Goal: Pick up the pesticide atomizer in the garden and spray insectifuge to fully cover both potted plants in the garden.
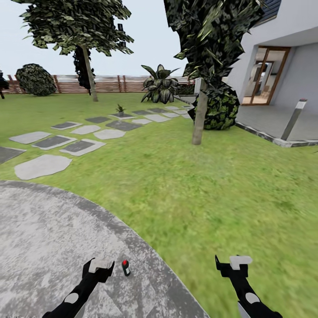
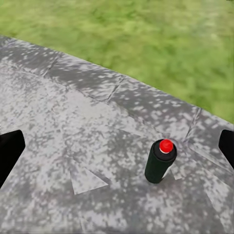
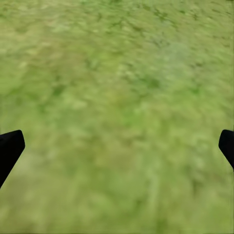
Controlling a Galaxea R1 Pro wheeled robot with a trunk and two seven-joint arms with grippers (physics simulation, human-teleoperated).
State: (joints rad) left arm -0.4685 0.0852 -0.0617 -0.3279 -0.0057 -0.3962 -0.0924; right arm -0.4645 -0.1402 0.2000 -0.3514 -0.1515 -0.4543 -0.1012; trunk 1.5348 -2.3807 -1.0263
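Observation:
The pesticide atomizer (image 1: 126, 267) is a small dark green cylinder with a red top. It stands upright on the round grey patio (image 1: 48, 238), also seen close in the left wrist view (image 2: 160, 164). My left gripper (image 1: 100, 266) hovers just left of it, open, with nothing between its fingers (image 2: 9, 151). My right gripper (image 1: 233, 263) hangs open over the grass, its dark fingertips (image 3: 9, 148) far apart. One small potted plant (image 1: 120, 109) sits far off among the stepping stones.
Grey stepping stones (image 1: 79, 146) cross the lawn toward a brown fence (image 1: 110, 84). A thin tree trunk (image 1: 199, 117) and a dark bush (image 1: 221, 108) stand ahead on the right. A grey bollard lamp (image 1: 293, 119) stands by the house terrace. A broad-leaved bush (image 1: 160, 88) grows at the back.

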